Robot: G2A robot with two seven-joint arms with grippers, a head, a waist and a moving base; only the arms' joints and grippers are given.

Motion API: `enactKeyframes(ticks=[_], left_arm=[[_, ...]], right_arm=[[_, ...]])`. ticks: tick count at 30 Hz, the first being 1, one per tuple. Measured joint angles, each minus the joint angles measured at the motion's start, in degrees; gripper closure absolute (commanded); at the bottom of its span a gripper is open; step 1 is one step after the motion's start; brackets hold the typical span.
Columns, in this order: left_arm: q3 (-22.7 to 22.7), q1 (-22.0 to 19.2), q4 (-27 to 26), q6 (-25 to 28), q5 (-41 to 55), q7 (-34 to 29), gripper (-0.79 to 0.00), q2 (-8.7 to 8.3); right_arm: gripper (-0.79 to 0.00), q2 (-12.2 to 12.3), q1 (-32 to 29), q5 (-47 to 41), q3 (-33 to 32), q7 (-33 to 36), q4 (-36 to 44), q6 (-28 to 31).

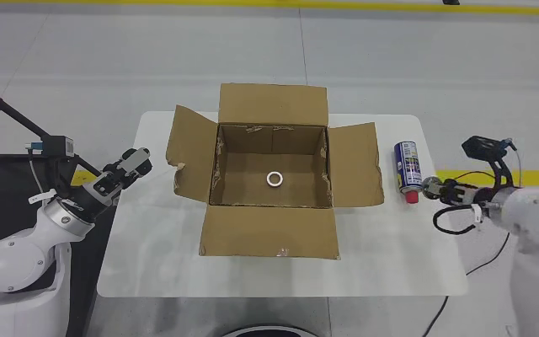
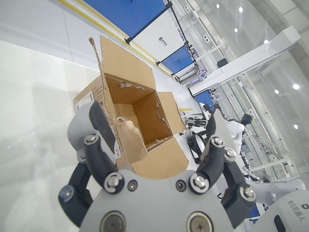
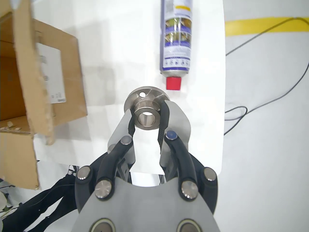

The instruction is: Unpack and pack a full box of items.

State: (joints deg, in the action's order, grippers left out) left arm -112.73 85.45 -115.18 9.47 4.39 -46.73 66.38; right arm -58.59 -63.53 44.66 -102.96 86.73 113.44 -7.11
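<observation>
Your right gripper (image 3: 147, 118) is clamped on the metal flange (image 3: 147, 95) near the toppled spray can (image 3: 177, 30), probably to put it in the box. Left gripper (image 2: 155, 112) hangs spread near the box (image 1: 271, 232); a ring (image 1: 275, 178) lies inside.

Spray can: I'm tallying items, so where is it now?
In the top view the spray can lies on the table, between the box's right flap and the right gripper.
</observation>
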Motion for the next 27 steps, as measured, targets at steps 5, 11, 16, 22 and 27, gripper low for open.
enactKeyframes(ticks=[5,11,16,22,27], left_arm=[[0.0,0.0,0.0,0.0,0.0,0.0,-0.785,0.00],[0.0,0.0,0.0,0.0,0.0,0.0,-0.785,0.00],[0.0,0.0,0.0,0.0,0.0,0.0,-0.785,0.00],[0.0,0.0,0.0,0.0,0.0,0.0,-0.785,0.00],[0.0,0.0,0.0,0.0,0.0,0.0,-0.785,0.00]], right_arm=[[0.000,0.1,2.7,-3.1,4.7,-1.4,7.1,0.6],[0.000,-0.4,9.2,-4.5,15.2,-6.1,10.7,-0.8],[0.000,-1.5,17.7,-3.0,28.2,-8.5,8.3,-2.2],[0.000,-4.6,29.8,-2.5,45.7,-10.1,-1.3,-4.5],[0.000,-8.1,37.9,-3.2,57.5,-12.5,-11.5,-6.7]])
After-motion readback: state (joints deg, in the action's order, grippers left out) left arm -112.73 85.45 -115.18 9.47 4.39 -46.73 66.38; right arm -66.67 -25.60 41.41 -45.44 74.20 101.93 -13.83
